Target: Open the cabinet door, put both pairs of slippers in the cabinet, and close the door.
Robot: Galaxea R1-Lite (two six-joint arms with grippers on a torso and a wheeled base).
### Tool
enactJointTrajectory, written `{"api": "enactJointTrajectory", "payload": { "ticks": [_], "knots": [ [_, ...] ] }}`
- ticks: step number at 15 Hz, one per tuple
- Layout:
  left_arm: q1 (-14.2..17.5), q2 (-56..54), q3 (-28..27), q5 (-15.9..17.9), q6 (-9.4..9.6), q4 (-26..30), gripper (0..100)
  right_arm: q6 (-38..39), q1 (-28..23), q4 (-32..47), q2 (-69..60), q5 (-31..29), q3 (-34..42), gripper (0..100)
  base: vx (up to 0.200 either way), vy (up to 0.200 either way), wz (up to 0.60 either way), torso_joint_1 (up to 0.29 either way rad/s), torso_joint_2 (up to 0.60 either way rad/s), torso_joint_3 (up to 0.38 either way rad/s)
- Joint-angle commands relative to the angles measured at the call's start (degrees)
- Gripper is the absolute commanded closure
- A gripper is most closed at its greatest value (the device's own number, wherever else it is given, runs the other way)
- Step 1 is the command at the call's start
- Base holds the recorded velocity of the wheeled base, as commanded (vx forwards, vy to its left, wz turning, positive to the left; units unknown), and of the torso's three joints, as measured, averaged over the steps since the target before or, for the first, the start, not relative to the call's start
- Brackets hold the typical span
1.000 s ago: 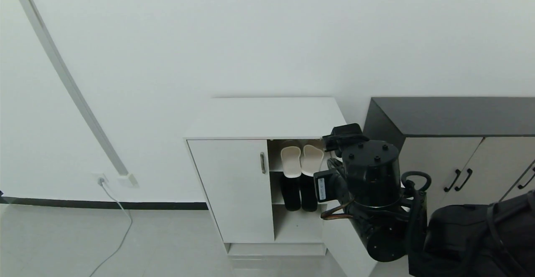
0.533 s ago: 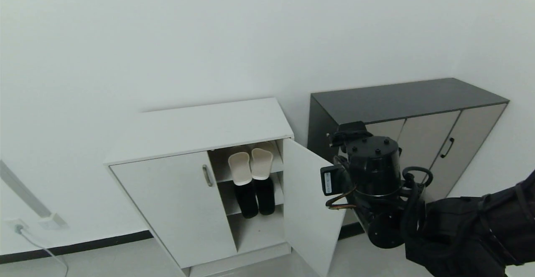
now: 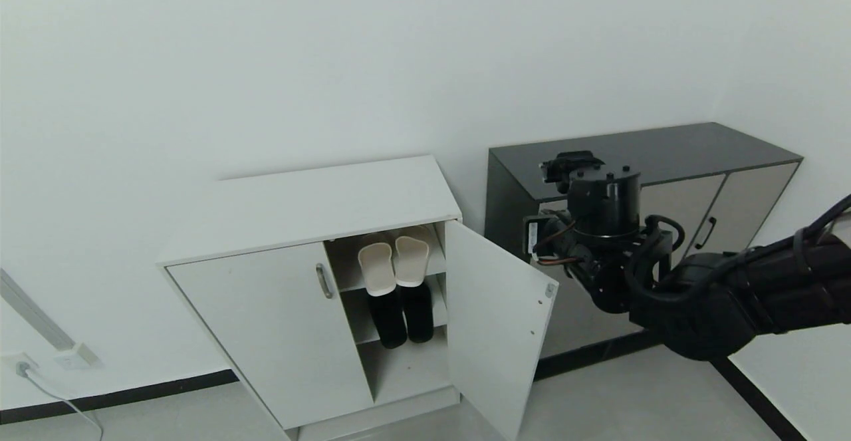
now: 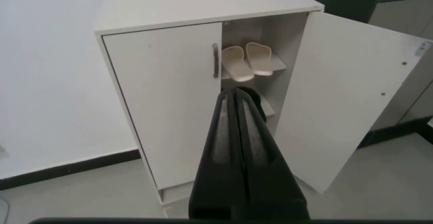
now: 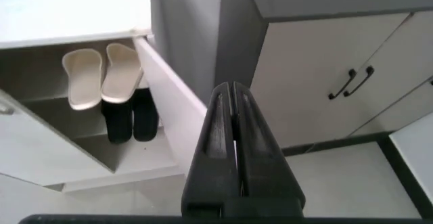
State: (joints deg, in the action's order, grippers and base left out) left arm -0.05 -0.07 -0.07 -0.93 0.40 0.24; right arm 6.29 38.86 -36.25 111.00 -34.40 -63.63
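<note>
The white cabinet stands against the wall with its left door closed and its right door swung open. A white pair of slippers lies on the upper shelf, a black pair on the shelf below. My right arm's wrist hangs to the right of the open door, apart from it. In the right wrist view my right gripper is shut and empty, to the right of the door edge and both pairs. My left gripper is shut and empty, in front of the cabinet opening.
A dark-topped cabinet with grey doors stands just right of the white one, behind my right arm. A wall socket with a cable sits low at the far left. Open grey floor lies in front.
The head camera has swung, shifting the whole picture. My right arm has shifted beside the open door. The slippers have not moved.
</note>
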Motion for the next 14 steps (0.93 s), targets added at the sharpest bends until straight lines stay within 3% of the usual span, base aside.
{"api": "enactJointTrajectory", "payload": {
  "ticks": [1,3,5,14],
  "knots": [
    [0.0,0.1,0.0,0.0,0.04,0.0,100,1.5,-3.4,4.1,2.5,1.8,-6.4,100,-0.200,0.000,0.00,0.002,0.00,0.002],
    [0.0,0.1,0.0,0.0,0.04,0.0,100,2.4,-4.5,6.8,3.1,2.8,-8.8,100,-0.200,0.000,0.00,0.007,0.01,-0.005],
    [0.0,0.1,0.0,0.1,0.04,0.0,100,3.1,-6.2,10.4,6.9,3.9,-14.1,100,0.000,0.000,0.00,0.000,0.00,0.000],
    [0.0,0.1,0.0,0.1,0.13,0.0,100,6.2,-11.4,11.0,19.6,10.7,-23.3,100,0.000,0.000,0.00,0.000,0.00,0.000]
  ]
}}
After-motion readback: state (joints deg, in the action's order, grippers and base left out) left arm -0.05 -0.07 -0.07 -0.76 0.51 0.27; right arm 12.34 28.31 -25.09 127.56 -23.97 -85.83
